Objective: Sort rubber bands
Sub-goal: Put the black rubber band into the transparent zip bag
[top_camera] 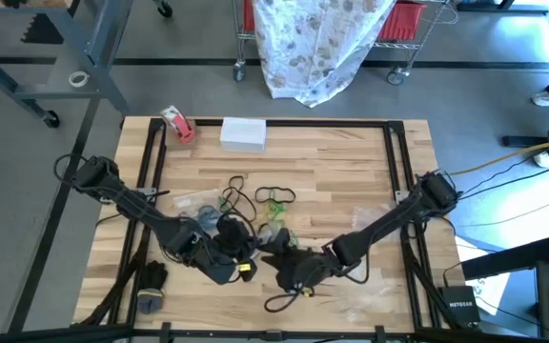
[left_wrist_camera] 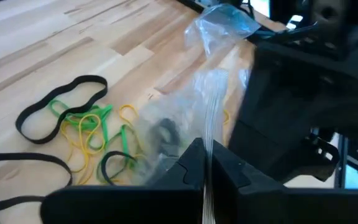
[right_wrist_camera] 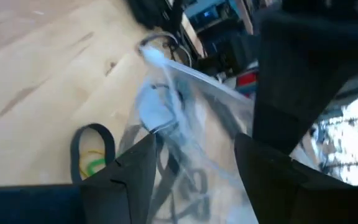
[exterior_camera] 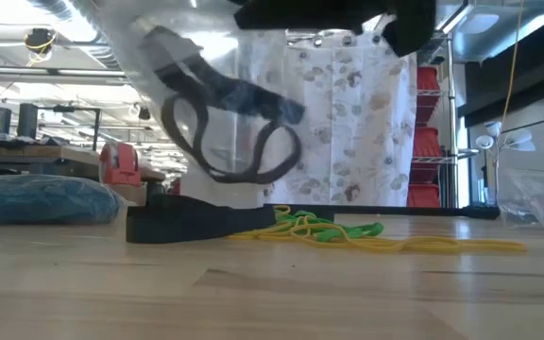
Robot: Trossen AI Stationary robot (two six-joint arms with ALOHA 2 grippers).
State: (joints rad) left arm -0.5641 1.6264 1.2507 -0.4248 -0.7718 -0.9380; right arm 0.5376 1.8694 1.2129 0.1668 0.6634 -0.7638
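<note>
Loose rubber bands [top_camera: 273, 198] lie mid-table: black loops [left_wrist_camera: 61, 107], green [left_wrist_camera: 89, 118] and yellow [exterior_camera: 348, 238] ones. A clear plastic bag [exterior_camera: 217, 104] with black bands [exterior_camera: 244, 156] inside hangs above the table between both arms. My left gripper [top_camera: 229, 255] is shut on this bag. My right gripper [top_camera: 276, 255] stands open close beside it, and the bag [right_wrist_camera: 179, 118] lies between its two fingers. Whether those fingers touch the plastic cannot be told. My left gripper pinches a bunched edge of the clear bag [left_wrist_camera: 207, 163] between its two shut fingers. The fingers slant downward from the table's left side. The bag stretches away from the fingers toward my right gripper, lifted clear of the table, with black bands inside it.
A white box [top_camera: 243, 132] and a red-and-white tape roll [top_camera: 177, 124] sit at the far edge. More clear bags lie at the right [top_camera: 365, 221] and near right [top_camera: 355, 305]. The black loop [top_camera: 282, 303] near the front is a cable on my right arm. Black frame rails [top_camera: 151, 162] run along both sides.
</note>
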